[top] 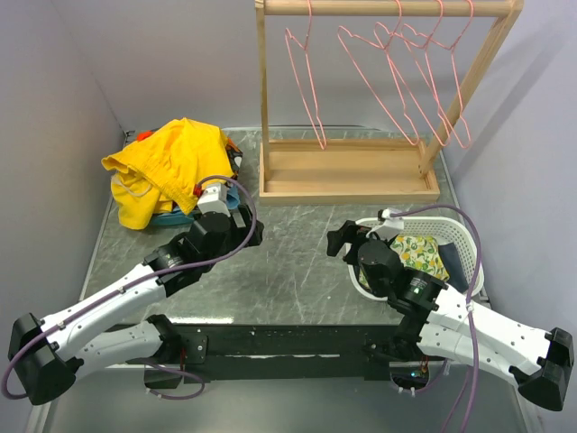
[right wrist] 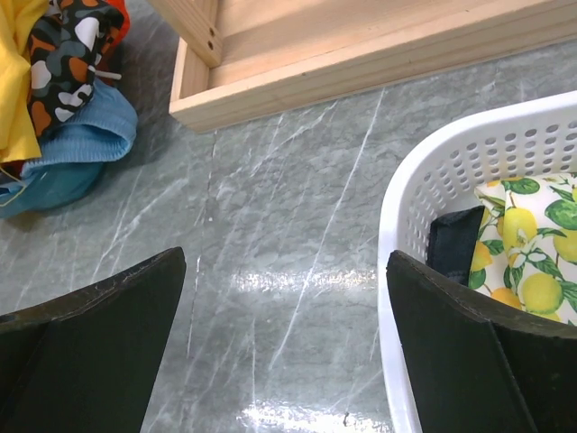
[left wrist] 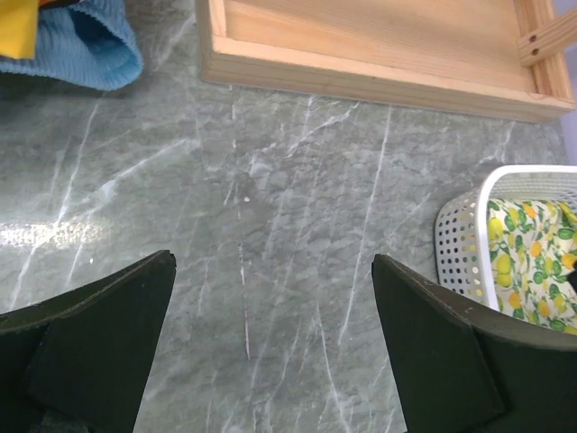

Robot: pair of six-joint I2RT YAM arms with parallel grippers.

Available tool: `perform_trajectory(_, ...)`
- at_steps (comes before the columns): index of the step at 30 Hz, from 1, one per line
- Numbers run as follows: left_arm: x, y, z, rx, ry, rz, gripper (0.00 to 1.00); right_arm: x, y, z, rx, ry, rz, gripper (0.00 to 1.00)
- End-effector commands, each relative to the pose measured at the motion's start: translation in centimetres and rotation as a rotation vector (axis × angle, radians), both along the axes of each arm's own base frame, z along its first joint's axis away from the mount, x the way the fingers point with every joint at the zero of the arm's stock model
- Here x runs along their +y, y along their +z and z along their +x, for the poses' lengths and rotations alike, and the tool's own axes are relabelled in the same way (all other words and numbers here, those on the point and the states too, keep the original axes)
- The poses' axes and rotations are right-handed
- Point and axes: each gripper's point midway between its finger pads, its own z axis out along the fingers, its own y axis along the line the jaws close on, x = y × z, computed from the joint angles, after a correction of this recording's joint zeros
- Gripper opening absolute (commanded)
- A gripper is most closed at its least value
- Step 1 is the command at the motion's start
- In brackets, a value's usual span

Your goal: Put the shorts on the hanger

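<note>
Both grippers are seen with jaws spread wide and nothing held. The left gripper (left wrist: 274, 260) is poised over bare table (top: 297, 271), and the right gripper (right wrist: 287, 255) is set at the rim of a white basket (top: 469, 248), in which a lemon cloth (top: 419, 253) is laid. The shorts (top: 167, 162) are heaped on a pile at the far left of the table, over a blue cloth (left wrist: 90, 45) and a patterned garment (right wrist: 68, 54). The hangers (top: 319, 133) are hung from the rail of a wooden rack (top: 347, 171), right of the pile
</note>
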Motion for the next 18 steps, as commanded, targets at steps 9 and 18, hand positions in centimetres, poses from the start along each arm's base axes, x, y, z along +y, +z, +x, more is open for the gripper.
perform_trajectory(9, 1.6, 2.0, 1.2, 0.062, 0.161, 0.041, 0.97, 0.1, 3.5, 0.3, -0.064, 0.016, 0.020, 1.00)
perform_trajectory(18, 8.0, 6.0, 5.9, 0.039, 0.365, 0.003, 0.96, 0.9, 3.7, 0.3, -0.063, 0.059, 0.005, 1.00)
